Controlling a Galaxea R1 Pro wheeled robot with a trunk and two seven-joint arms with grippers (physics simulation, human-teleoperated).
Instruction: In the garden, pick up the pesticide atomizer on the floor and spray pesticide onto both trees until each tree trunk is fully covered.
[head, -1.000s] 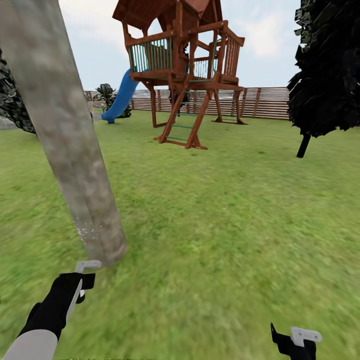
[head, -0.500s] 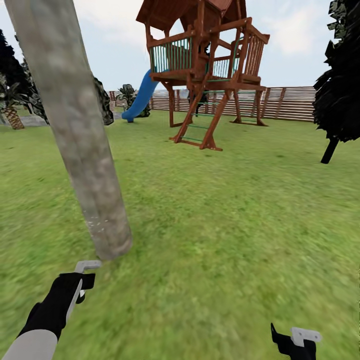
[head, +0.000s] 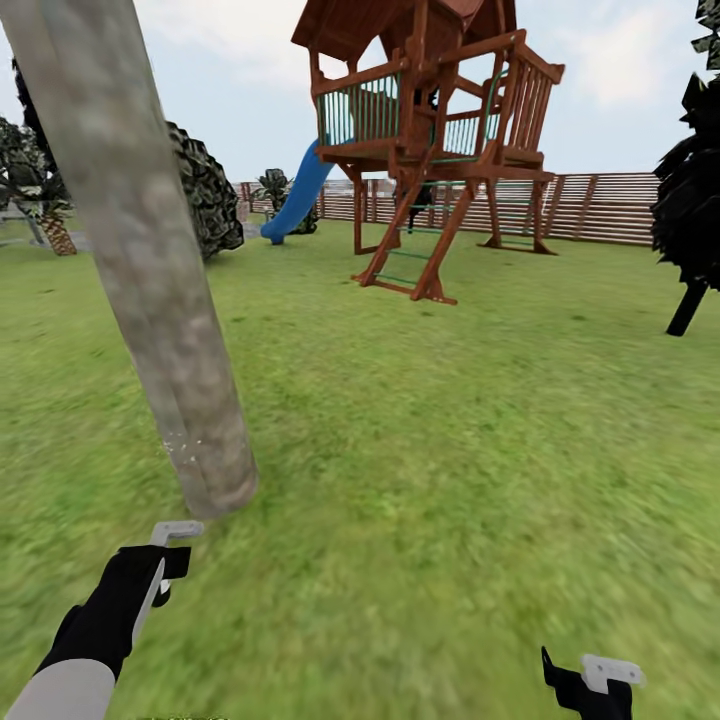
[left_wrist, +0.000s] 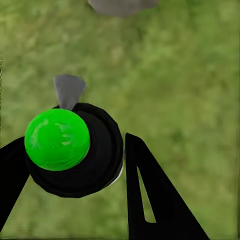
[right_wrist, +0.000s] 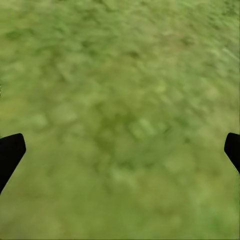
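The view has swung left since a second ago, so the playhouse (head: 430, 150) sits further right and a palm (head: 55, 225) now shows. On the lawn (head: 450, 450), one tree trunk (head: 150, 270) rises just beyond the left claw (head: 165, 560), which clasps the one sprayer (left_wrist: 70, 150), a black body topped by a green ball. The right claw (right_wrist: 120, 150) hangs spread wide, empty, over grass.
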